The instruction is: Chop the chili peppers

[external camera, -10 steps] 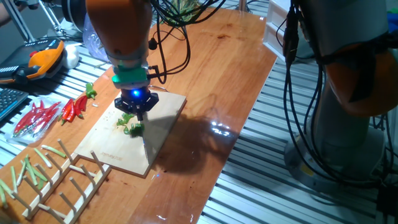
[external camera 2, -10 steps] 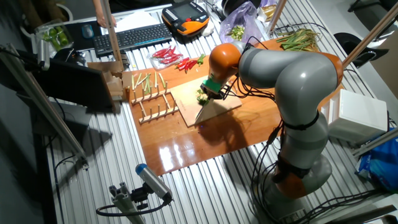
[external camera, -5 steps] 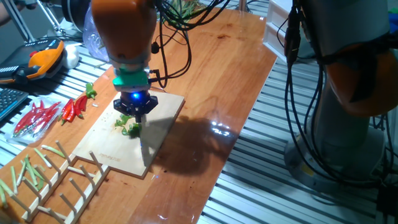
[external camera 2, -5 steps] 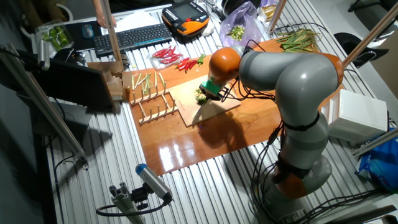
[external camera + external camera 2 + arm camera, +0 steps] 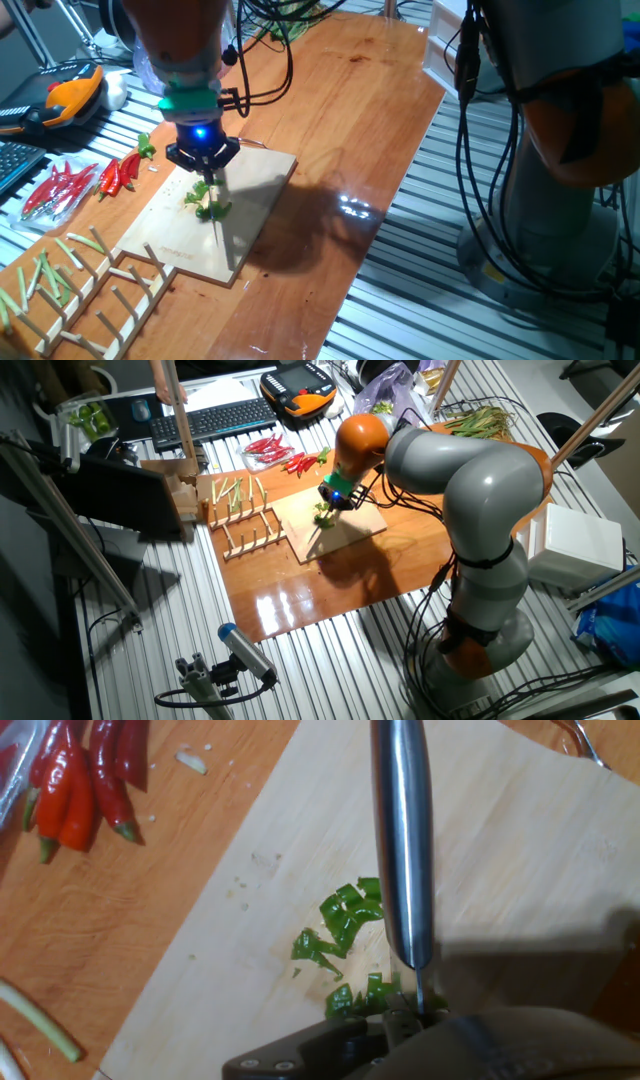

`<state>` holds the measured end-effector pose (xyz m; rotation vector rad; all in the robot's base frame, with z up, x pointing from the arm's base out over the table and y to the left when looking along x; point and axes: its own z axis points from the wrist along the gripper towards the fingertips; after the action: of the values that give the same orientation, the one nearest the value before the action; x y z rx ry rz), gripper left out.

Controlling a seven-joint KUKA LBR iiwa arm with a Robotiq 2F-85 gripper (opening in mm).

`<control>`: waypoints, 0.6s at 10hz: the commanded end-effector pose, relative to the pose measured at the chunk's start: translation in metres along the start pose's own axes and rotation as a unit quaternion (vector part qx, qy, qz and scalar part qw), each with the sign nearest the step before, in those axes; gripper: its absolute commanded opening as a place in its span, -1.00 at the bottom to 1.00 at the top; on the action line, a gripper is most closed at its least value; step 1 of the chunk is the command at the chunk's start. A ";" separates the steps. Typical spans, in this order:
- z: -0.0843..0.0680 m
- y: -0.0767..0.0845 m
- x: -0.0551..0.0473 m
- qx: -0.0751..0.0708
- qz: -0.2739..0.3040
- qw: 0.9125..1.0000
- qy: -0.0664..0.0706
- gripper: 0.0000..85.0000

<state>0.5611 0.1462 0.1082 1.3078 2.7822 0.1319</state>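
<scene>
A knife (image 5: 402,840) is clamped in the gripper (image 5: 202,160) — held upright above the chili peppers (image 5: 343,925), toward twelve o'clock on the cutting board (image 5: 255,185).

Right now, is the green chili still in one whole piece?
No, the chili peppers lie as several small green pieces on the cutting board beside the knife blade.

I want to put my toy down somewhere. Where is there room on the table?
The shiny wooden table beside the cutting board, on the side away from the red chilies, looks bare. It is crowded where the knife hangs over the chili peppers, and by the wooden rack.
</scene>
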 end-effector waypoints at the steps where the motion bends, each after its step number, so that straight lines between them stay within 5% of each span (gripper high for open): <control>1: 0.003 0.000 0.001 -0.003 0.004 1.000 -0.003 -1.00; 4: 0.017 -0.006 0.007 -0.007 0.012 1.000 -0.023 -1.00; 5: 0.018 -0.007 0.007 -0.009 0.009 1.000 -0.018 -1.00; 6: 0.014 -0.006 0.005 -0.011 0.003 1.000 0.002 -1.00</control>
<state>0.5552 0.1464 0.0945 1.3053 2.7703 0.1617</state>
